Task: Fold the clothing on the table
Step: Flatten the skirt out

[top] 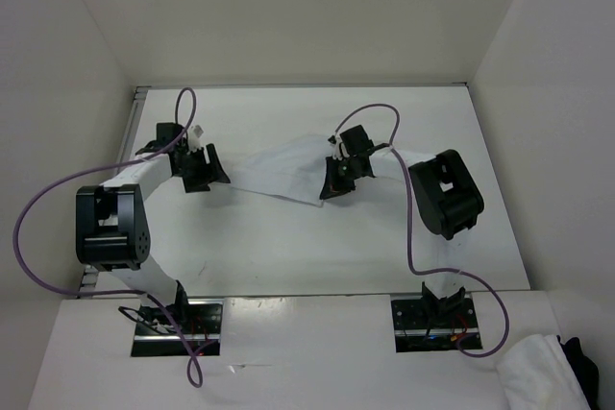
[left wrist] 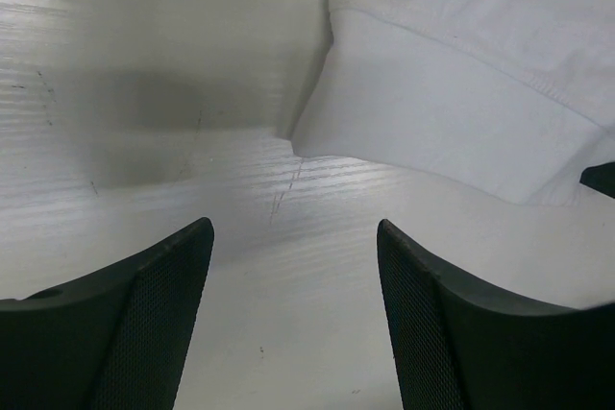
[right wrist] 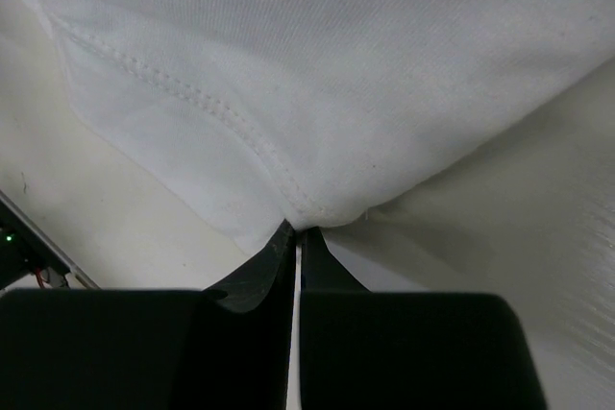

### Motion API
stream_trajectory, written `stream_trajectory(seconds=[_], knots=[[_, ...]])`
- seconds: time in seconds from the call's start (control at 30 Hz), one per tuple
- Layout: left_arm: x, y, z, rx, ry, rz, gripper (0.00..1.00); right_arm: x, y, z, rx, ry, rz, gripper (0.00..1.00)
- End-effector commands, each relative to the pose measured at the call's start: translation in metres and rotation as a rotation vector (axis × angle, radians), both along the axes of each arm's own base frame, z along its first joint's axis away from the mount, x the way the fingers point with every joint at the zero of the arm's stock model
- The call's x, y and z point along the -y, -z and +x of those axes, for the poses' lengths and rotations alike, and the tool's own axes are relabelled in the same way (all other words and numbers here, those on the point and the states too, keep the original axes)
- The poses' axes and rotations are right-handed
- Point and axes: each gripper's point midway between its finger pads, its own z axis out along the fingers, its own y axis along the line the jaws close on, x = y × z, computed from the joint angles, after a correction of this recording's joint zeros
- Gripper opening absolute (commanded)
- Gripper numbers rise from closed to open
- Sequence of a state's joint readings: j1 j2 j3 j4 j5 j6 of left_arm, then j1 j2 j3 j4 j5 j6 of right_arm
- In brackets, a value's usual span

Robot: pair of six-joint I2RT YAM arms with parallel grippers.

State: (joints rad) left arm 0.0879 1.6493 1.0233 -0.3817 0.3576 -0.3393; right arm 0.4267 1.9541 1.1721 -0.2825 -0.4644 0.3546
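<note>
The clothing is a small thin white garment lying rumpled on the white table, between the two arms. My right gripper stands at its right end and is shut on the clothing; in the right wrist view the stitched hem of the clothing is pinched at the tips of my right gripper. My left gripper hovers just left of the garment, open. Bare table lies between the fingers of my left gripper in the left wrist view, and the clothing sits ahead to the right, untouched.
White walls enclose the table on the left, back and right. Purple cables loop off both arms. A bulky white cloth bundle with something dark beside it lies off the table at the near right.
</note>
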Motion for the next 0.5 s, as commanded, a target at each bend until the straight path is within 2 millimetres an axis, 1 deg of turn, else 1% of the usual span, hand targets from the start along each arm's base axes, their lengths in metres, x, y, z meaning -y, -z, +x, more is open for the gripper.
stream_trajectory(seconds=[0.0,0.03,0.07,0.1,0.13,0.17,0.2,0.23,0.27,0.3,0.37,0.4,0.47], knots=[[0.006,-0.006,0.004,0.041,0.039,-0.022,0.76,0.023,-0.002,0.011,0.07,0.031,-0.13,0.0],[0.01,-0.002,0.002,0.026,0.049,-0.042,0.76,0.024,-0.001,0.01,0.067,0.021,-0.136,0.0],[0.012,0.004,0.001,0.016,0.057,-0.057,0.8,0.025,-0.005,0.012,0.093,0.01,-0.143,0.0],[0.015,0.012,-0.002,-0.011,0.063,-0.074,0.81,0.025,-0.009,0.013,0.107,0.004,-0.142,0.0],[0.018,0.014,0.0,-0.008,0.071,-0.09,0.81,0.027,-0.008,0.011,0.102,-0.005,-0.148,0.0],[0.025,0.013,0.0,-0.007,0.094,-0.133,0.82,0.027,-0.007,0.011,0.109,-0.016,-0.152,0.0],[0.029,0.015,0.003,0.003,0.109,-0.159,0.82,0.025,-0.012,0.011,0.116,-0.02,-0.139,0.0],[0.033,0.011,0.008,0.021,0.124,-0.183,0.82,0.027,-0.011,0.008,0.111,-0.031,-0.146,0.0],[0.041,0.002,0.015,0.055,0.159,-0.235,0.82,0.028,-0.012,0.006,0.111,-0.031,-0.147,0.0],[0.047,0.006,0.017,0.042,0.175,-0.254,0.82,0.028,-0.016,0.007,0.126,-0.039,-0.145,0.0],[0.056,0.007,0.023,0.046,0.21,-0.259,0.81,0.031,-0.012,0.005,0.12,-0.035,-0.158,0.0],[0.06,0.012,0.027,0.028,0.22,-0.261,0.81,0.031,-0.012,0.005,0.125,-0.042,-0.16,0.0],[0.06,0.02,0.028,0.009,0.217,-0.264,0.78,0.032,-0.011,0.006,0.128,-0.038,-0.168,0.0]])
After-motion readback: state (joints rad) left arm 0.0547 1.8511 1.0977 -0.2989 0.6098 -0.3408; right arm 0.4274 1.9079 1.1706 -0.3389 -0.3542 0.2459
